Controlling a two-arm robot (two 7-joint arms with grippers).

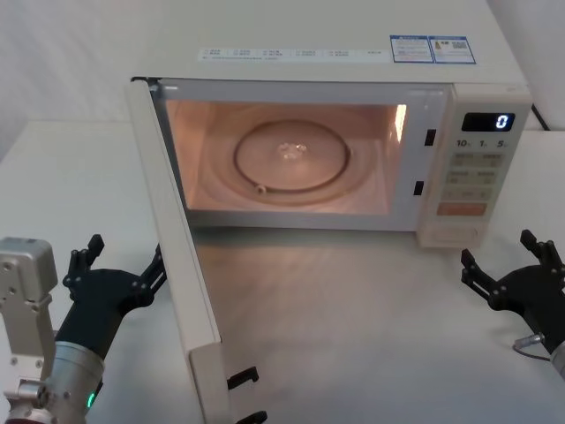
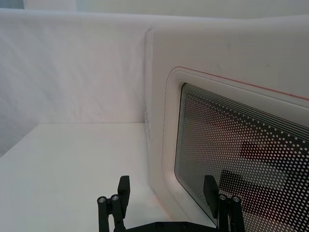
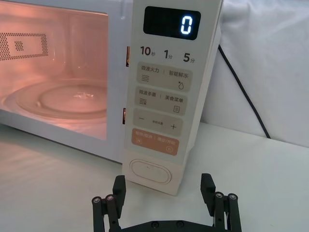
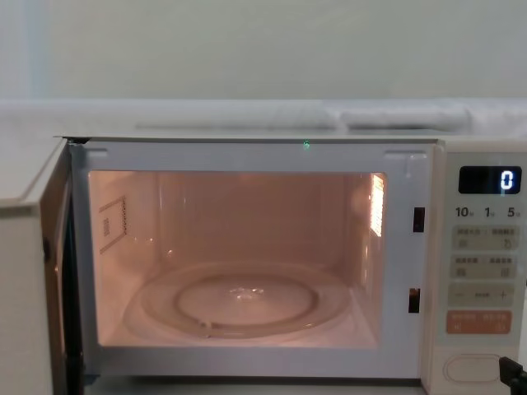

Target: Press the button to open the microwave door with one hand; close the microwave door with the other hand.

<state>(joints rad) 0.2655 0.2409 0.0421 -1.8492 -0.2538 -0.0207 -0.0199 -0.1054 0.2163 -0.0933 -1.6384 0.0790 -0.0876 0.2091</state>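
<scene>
1. The microwave door [image 1: 177,256] is hanging wide open; it's probably rigid, swinging freely.
2. The left hand [image 1: 119,265] is sitting spread open, empty, just outside the door; push the outer face flat.
3. The right hand [image 1: 512,265] is idling open, empty, well right of the door.

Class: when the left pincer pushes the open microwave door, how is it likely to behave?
The microwave door looks like a rigid panel, so it probably swings as one piece. Hinged at the oven's left edge, it should turn inward rather than slide. The left pincer sits beside its outer face, suggesting a light sideways push suffices.
</scene>
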